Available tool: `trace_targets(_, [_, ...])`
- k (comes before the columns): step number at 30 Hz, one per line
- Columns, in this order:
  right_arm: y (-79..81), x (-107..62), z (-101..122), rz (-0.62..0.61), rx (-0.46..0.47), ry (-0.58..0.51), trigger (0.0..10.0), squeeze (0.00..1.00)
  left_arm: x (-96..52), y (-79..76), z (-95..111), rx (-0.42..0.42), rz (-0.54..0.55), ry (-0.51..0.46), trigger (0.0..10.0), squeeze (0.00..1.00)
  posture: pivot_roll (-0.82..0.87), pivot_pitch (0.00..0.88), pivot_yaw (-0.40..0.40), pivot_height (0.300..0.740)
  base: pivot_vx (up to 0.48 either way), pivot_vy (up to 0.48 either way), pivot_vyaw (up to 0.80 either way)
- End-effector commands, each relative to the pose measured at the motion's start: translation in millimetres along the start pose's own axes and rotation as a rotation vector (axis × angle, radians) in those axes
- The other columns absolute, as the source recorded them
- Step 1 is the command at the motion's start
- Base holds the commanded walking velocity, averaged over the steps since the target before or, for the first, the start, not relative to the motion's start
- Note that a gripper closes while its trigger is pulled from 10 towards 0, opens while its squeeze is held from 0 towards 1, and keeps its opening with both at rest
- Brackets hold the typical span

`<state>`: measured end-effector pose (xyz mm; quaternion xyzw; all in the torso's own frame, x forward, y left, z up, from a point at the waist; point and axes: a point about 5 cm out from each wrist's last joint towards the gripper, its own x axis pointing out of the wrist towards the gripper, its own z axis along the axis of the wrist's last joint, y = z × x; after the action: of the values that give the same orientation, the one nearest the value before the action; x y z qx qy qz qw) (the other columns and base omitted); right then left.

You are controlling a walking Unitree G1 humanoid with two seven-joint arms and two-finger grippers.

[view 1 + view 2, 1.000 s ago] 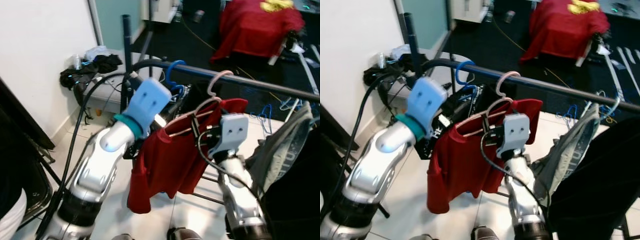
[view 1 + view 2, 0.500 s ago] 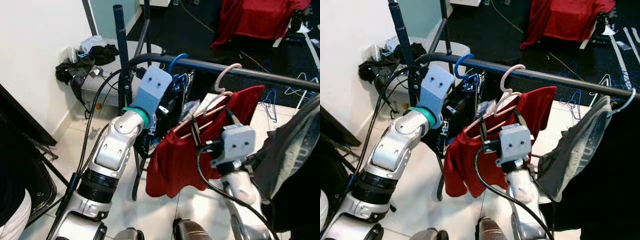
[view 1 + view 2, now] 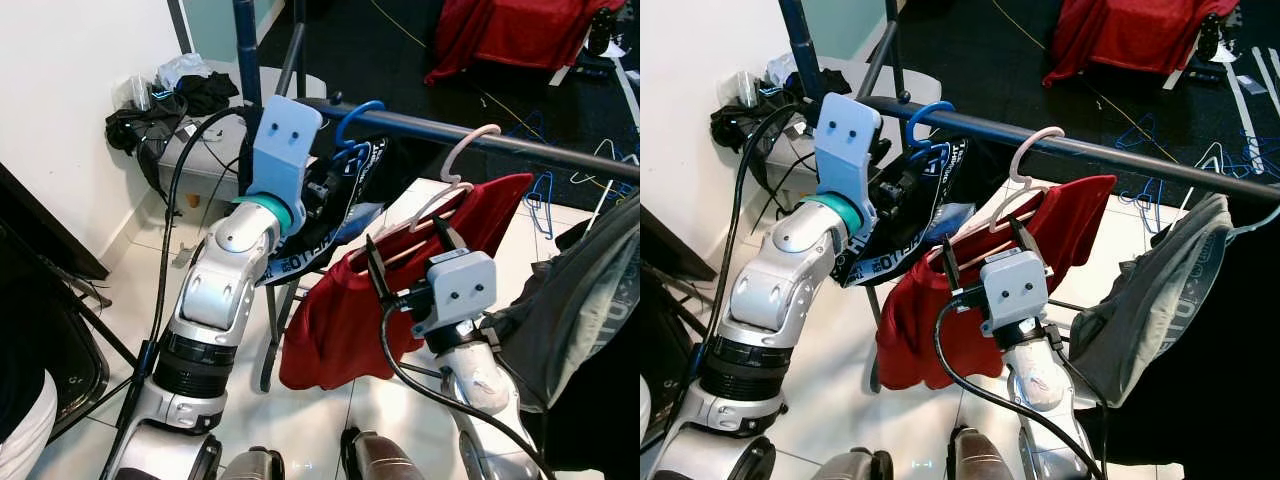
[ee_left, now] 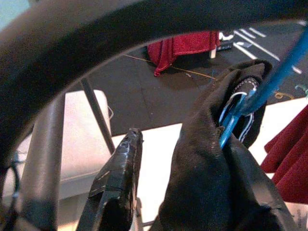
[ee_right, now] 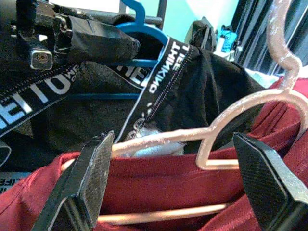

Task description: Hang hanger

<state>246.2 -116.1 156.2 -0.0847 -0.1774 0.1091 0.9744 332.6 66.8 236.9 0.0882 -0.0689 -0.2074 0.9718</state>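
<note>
Hanging from the dark rail (image 3: 480, 135), the pink hanger (image 3: 455, 185) carrying a red shirt (image 3: 350, 310) is seen in the eye views, just beside a blue hanger (image 3: 355, 125) with a black garment (image 3: 330, 225). The right end effector (image 3: 410, 250) is spread wide below the rail, its fingers astride the pink hanger without touching. In the left wrist view, the left end effector (image 4: 192, 192) is open around the black garment beneath the rail. In the right wrist view, both right fingers (image 5: 89, 180) flank the pink hanger.
</note>
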Motion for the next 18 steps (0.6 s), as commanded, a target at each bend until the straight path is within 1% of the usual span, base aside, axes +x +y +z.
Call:
trace_targets(1, [0.3, -1.4, 0, 0.008, 0.009, 0.012, 10.0, 0.00, -2.3, -3.7, -3, 0.020, -0.017, 0.002, 0.0, 0.00, -0.10, 0.118, 0.035, 0.740, 0.000, 0.000, 0.00])
trace_targets(2, [0.3, -1.4, 0, 0.008, 0.009, 0.012, 10.0, 0.00, -2.3, -3.7, -3, 0.020, -0.017, 0.002, 0.0, 0.00, -0.10, 0.118, 0.035, 0.740, 0.000, 0.000, 0.00])
trace_targets(4, [-1.3, -1.7, -1, 0.007, 0.011, 0.022, 10.0, 0.00, -9.2, -6.3, -6, 0.046, -0.051, 0.007, 0.0, 0.00, -0.10, 0.116, 0.033, 0.740, 0.000, 0.000, 0.00])
trace_targets(6, [-1.4, -1.7, -1, 0.007, 0.011, 0.024, 10.0, 0.00, -10.2, -6.5, -7, 0.048, -0.055, 0.008, 0.0, 0.00, -0.10, 0.116, 0.033, 0.740, 0.000, 0.000, 0.00])
trace_targets(7, [-0.6, -1.1, -2, 0.010, 0.014, 0.025, 10.0, 0.00, -12.7, -7.4, -8, 0.064, -0.068, 0.007, 0.0, 0.00, -0.10, 0.112, 0.031, 0.740, 0.000, 0.000, 0.00])
trace_targets(10, [0.3, -0.1, -2, 0.014, 0.015, 0.024, 10.0, 0.00, -14.8, -8.1, -9, 0.076, -0.078, 0.005, 0.0, 0.00, -0.10, 0.109, 0.030, 0.740, 0.000, 0.000, 0.00])
trace_targets(12, [0.6, 2.6, -1, 0.020, 0.016, 0.021, 10.0, 0.00, -17.4, -8.7, -7, 0.091, -0.088, -0.015, 0.0, 0.00, -0.09, 0.105, 0.026, 0.740, 0.000, 0.000, 0.00])
trace_targets(14, [0.3, 3.4, -1, 0.022, 0.015, 0.019, 10.0, 0.00, -17.9, -8.5, -5, 0.091, -0.088, -0.028, 0.0, 0.00, -0.09, 0.105, 0.026, 0.740, 0.000, 0.000, 0.00])
trace_targets(17, [0.8, 5.8, 1, 0.035, 0.007, 0.007, 10.0, 0.00, -19.9, -6.8, 2, 0.082, -0.087, -0.074, 0.0, 0.00, -0.10, 0.101, 0.025, 0.740, 0.000, 0.000, 0.00])
trace_targets(18, [0.8, 7.3, 3, 0.040, 0.000, -0.003, 10.0, 0.00, -22.3, -4.9, 8, 0.079, -0.092, -0.107, 6.6, 0.00, -0.10, 0.099, 0.028, 0.740, 0.000, 0.000, 0.00])
